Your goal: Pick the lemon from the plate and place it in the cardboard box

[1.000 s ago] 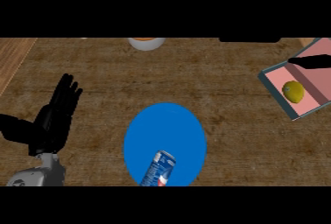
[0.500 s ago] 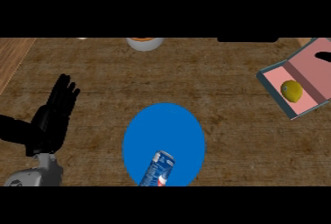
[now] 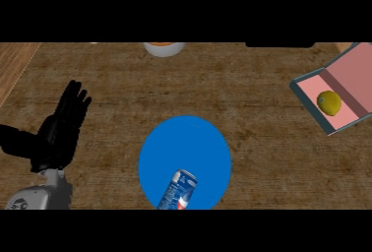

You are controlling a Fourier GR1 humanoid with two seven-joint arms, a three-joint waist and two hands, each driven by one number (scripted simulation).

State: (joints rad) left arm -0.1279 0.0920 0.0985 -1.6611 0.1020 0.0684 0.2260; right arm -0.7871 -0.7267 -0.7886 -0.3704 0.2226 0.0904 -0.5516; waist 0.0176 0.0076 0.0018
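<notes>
Lemon (image 3: 330, 102) sat in the box (image 3: 354, 74) far right, well apart from the left hand (image 3: 59, 135), fingers spread, resting at left.

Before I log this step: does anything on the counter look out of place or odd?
Only one thing: a can appears to lie on its side on the blue plate, near its lower rim. The lemon sits in the cardboard box, which stands askew to the counter. Nothing looks spilled.
</notes>
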